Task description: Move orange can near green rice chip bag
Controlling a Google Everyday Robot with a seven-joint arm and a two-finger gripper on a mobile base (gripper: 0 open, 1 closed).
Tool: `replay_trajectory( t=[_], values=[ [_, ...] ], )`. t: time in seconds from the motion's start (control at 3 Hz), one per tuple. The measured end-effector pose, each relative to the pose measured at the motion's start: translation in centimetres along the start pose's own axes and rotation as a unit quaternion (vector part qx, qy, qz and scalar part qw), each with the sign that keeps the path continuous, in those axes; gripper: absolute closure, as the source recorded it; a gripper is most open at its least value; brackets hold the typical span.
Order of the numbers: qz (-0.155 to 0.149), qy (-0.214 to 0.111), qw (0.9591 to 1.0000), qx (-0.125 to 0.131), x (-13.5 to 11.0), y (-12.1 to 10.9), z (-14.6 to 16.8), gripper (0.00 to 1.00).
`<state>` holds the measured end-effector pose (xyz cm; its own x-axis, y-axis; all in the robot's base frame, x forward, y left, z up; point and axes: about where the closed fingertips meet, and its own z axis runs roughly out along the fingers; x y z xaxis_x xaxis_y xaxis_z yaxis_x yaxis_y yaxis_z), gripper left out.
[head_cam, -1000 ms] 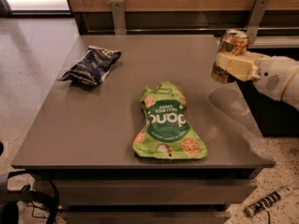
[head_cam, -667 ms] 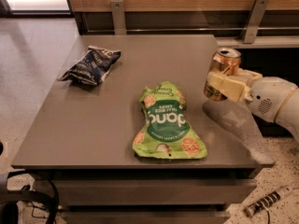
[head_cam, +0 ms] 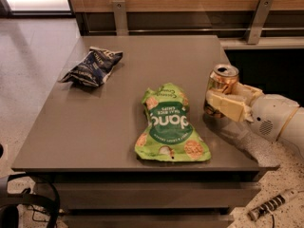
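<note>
Now gripping the orange can with the gripper, jaws closed snug against it. Holding it upright at the right edge of the surface, near the green rice chip bag lying flat mid-surface, not touching. Dark blue snack bag far left.

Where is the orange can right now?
In the camera view the orange can is upright in the gripper over the table's right side, just right of the green rice chip bag and apart from it.

can in tool, right of chip bag
</note>
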<state>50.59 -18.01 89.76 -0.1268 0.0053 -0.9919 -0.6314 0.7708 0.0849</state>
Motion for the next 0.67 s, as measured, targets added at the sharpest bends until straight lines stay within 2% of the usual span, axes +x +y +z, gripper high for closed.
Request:
replay_trajectory(
  t=[0.33, 0.67],
  values=[
    [-0.016, 0.005, 0.9998, -0.007, 1.3, 0.4, -0.5, 1.0],
    [-0.024, 0.006, 0.9993, -0.03, 2.7, 0.2, -0.5, 1.0]
  ],
)
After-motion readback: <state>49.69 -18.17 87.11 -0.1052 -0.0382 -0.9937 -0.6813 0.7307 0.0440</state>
